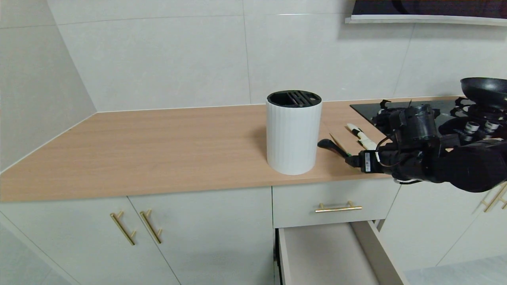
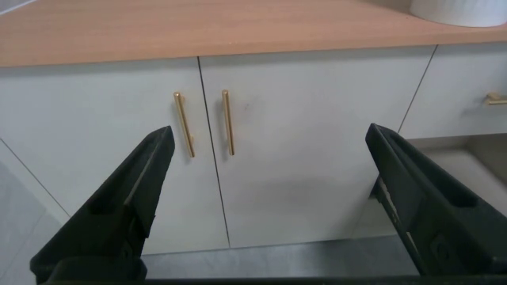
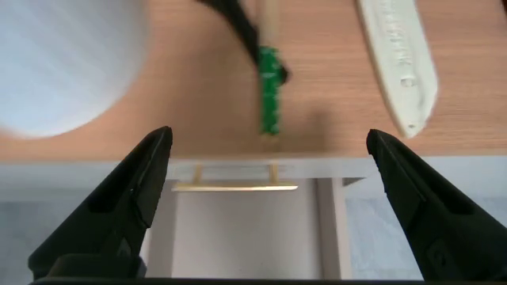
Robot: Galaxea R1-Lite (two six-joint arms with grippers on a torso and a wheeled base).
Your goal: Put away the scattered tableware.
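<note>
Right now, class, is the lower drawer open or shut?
Open: the lower drawer juts out, its inside showing; the upper drawer sits flush.

Black spoon and white utensil lie flat (apart) beside upright white holder.

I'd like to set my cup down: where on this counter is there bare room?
The widest bare stretch of counter runs from the left wall to the white holder. Between holder and hob it is crowded: a black-handled utensil, a white utensil and the right gripper, open, at the front edge.
</note>
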